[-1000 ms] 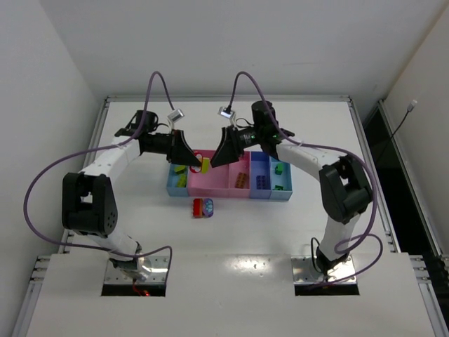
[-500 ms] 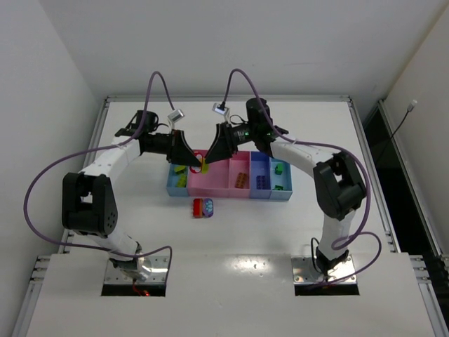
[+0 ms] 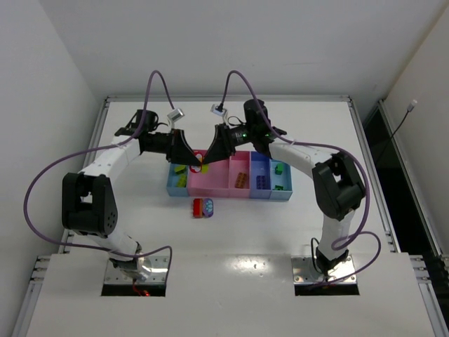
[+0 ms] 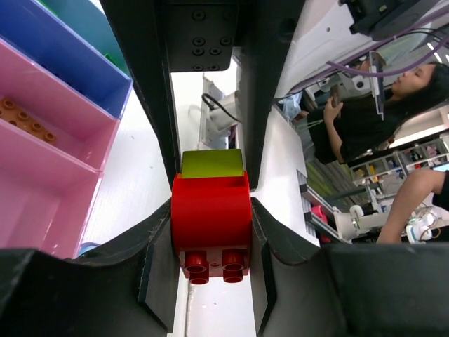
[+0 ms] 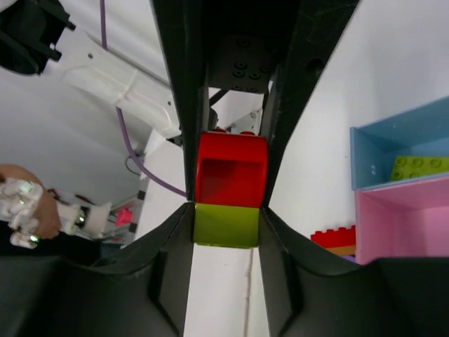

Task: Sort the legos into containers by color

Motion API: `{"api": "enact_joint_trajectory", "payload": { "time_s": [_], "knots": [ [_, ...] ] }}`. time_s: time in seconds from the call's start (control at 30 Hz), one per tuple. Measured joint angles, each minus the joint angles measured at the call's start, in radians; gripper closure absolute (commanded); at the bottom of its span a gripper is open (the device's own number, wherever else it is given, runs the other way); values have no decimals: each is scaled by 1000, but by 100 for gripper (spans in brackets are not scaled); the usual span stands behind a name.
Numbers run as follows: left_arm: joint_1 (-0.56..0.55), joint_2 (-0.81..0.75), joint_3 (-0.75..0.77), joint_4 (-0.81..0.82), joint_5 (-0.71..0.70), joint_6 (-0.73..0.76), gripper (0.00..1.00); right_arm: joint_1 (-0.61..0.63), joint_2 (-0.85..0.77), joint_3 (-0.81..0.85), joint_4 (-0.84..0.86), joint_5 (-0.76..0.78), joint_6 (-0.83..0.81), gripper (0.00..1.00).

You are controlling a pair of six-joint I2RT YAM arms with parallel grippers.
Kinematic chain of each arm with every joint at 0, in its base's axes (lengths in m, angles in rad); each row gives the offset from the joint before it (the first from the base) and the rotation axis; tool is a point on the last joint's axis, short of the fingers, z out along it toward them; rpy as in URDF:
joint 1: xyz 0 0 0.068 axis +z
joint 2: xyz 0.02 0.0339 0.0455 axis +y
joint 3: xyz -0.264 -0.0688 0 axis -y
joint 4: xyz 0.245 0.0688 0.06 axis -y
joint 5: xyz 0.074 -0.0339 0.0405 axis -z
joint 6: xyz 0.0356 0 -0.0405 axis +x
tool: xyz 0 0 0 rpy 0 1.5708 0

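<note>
Background faces (image 4: 414, 70) show left-wrist only, behind red brick (image 4: 211, 210).

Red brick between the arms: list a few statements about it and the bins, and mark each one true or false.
1. The left pincer grips the red brick. True.
2. A lime brick is stuck to the red brick. True.
3. The right pincer hangs empty over the rightmost bin. False: it clamps the lime brick, facing the left pincer.
4. The orange brick lies in a blue bin. False: it lies in the narrow pink bin.
5. A small brick cluster sits on the table in front of the row of bins. True.
</note>
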Motion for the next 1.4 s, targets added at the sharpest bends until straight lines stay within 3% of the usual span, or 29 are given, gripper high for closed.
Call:
{"api": "enact_joint_trajectory", "payload": {
  "time_s": [0.07, 0.1, 0.13, 0.23, 0.6, 0.77, 0.9, 1.1, 1.27, 1.4],
  "knots": [
    [0, 0, 0, -2, 3, 0, 88, 0, 1, 0, -14, 14, -10, 68],
    [0, 0, 0, -2, 1, 1, 88, 0, 1, 0, -24, 19, -14, 82],
    [0, 0, 0, -3, -2, 1, 88, 0, 1, 0, -29, 21, -16, 88],
    [0, 0, 0, -4, -8, 1, 88, 0, 1, 0, -38, 25, -29, 100],
    [64, 0, 0, -12, -16, 18, 88, -5, -30, -63, -43, 19, -68, 100],
    [146, 0, 1, -14, -16, 34, 88, -14, -65, -115, -132, -3, -135, 100],
    [124, 0, 12, -21, -38, 40, 88, -42, -114, -140, -236, 5, -224, 100],
    [-21, -20, 19, 2, -335, 22, 100, -124, -241, -159, -434, 213, -404, 100],
    [-144, -61, -10, 85, -649, -76, 100, -159, -392, -223, -475, 507, -444, 100],
    [-184, -45, -13, 140, -808, -125, 97, -178, -469, -256, -475, 610, -446, 100]
  ]
}}
